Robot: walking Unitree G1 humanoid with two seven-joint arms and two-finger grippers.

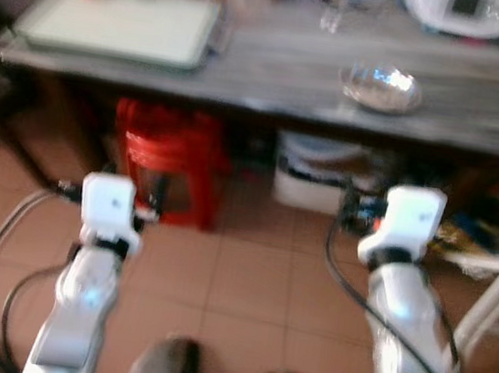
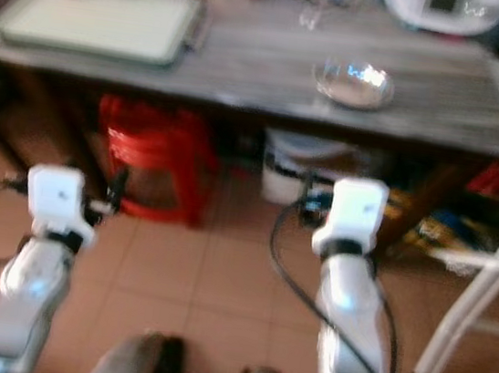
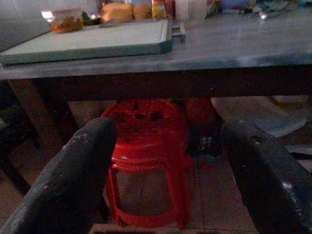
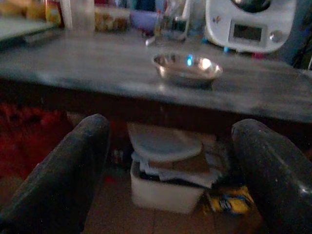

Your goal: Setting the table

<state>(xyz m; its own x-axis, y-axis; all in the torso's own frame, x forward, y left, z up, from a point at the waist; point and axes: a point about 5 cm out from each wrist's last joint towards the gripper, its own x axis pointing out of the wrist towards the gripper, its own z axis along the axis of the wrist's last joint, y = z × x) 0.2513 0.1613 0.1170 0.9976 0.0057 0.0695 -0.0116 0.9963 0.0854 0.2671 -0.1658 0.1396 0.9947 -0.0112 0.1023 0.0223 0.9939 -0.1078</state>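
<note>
Facing a long grey table [image 1: 274, 70], both silver arms are held forward at about the height of the table top. The left gripper [image 3: 168, 161] is seen with its two black fingers [image 3: 73, 180] spread wide apart and nothing between them; beyond the gap a red plastic stool [image 3: 146, 156] stands under the table. The right gripper [image 4: 170, 165] is likewise spread, nothing grasped; a white lidded container [image 4: 165, 180] is seen past it on the floor beneath the tabletop. A shallow metal bowl [image 1: 380, 86] rests on the table toward the robot's right, well apart from both grippers. A large pale green tray [image 1: 119, 24] lies on the table's left part, with a small food container [image 3: 66, 20] beside its far corner. A white appliance [image 4: 248, 24] stands behind the bowl. The head views are blurred.
</note>
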